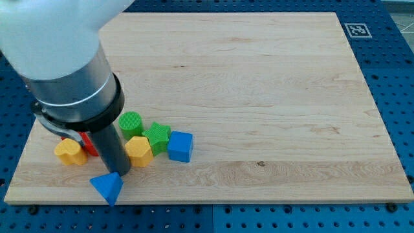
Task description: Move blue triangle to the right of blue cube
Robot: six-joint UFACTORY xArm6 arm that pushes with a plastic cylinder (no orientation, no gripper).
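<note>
camera view: my tip (120, 172) touches blue triangle (107, 188) near board's (272, 97) bottom edge.

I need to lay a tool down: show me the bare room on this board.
Everything to the view's right of the blue cube is bare, as is the board's top half. The bottom-left is crowded: my tip touches the blue triangle beside the yellow block.

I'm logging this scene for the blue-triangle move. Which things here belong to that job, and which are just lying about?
Job: blue triangle; blue cube; my tip, just above the triangle.

Lying about: green cylinder; green star-like block; two yellow blocks; red block, mostly hidden.
</note>
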